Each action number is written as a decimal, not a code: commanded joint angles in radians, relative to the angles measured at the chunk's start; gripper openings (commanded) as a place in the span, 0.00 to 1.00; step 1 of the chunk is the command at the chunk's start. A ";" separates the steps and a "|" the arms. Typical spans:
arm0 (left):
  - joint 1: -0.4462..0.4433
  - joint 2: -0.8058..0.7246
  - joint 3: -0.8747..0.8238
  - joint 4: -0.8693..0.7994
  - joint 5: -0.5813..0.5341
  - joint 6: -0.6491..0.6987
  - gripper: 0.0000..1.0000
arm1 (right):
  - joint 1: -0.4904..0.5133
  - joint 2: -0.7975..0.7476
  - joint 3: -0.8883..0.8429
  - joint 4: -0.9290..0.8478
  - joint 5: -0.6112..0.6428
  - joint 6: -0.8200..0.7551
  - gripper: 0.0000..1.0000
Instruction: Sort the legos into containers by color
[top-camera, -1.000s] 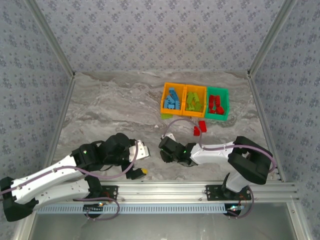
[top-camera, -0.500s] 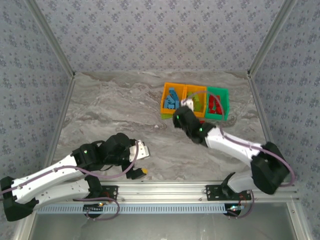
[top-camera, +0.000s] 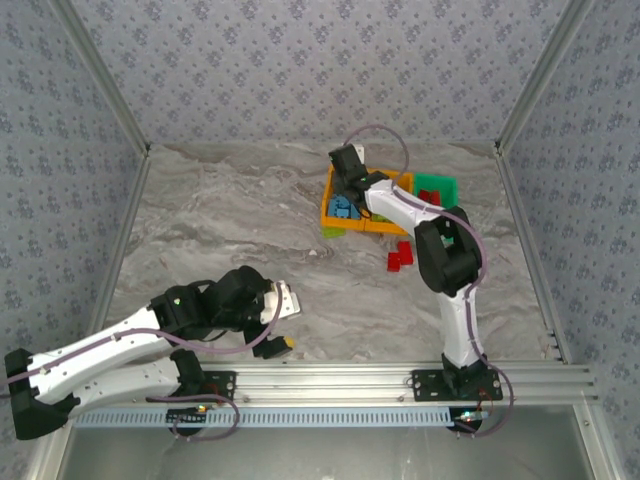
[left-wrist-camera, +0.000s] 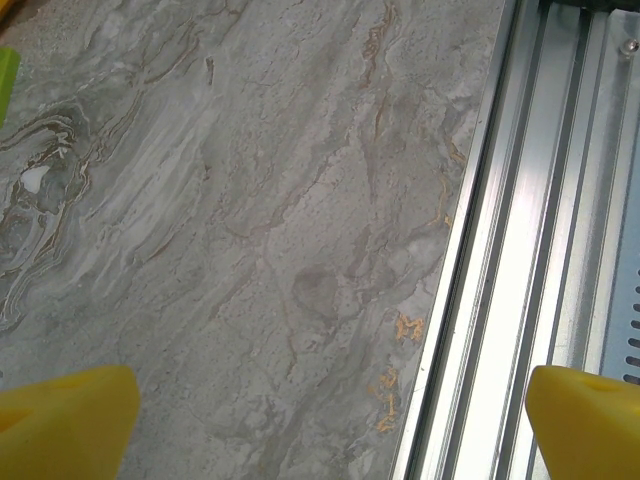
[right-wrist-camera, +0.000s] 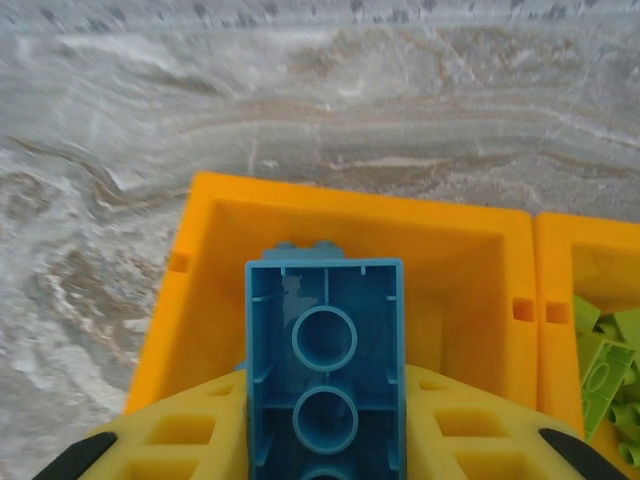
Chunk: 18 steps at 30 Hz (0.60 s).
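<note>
I've swung the right hand (right-wrist-camera: 325, 440) out over the left orange bin (right-wrist-camera: 350, 195), clenched on a blue lego (right-wrist-camera: 325, 340) that now hangs above that bin's opening, so I judge a release here would sort it correctly.

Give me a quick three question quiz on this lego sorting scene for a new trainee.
1. True or false: the left gripper is shut on something.
2. What colour is the brick in the right gripper?
3. That brick hangs over which container: A left orange bin, B middle orange bin, C green bin?
Key: 1 false, it is open and empty. 2 light blue. 3 A.
</note>
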 joint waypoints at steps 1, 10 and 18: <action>0.007 0.011 0.019 -0.008 0.001 -0.001 0.99 | 0.005 0.012 0.066 -0.081 -0.016 -0.029 0.37; 0.007 0.024 0.007 0.001 -0.030 0.000 0.99 | 0.026 -0.197 -0.086 -0.109 -0.031 0.013 0.60; 0.011 0.126 0.113 0.024 -0.185 -0.300 0.99 | 0.170 -0.795 -0.759 0.098 -0.173 0.144 0.70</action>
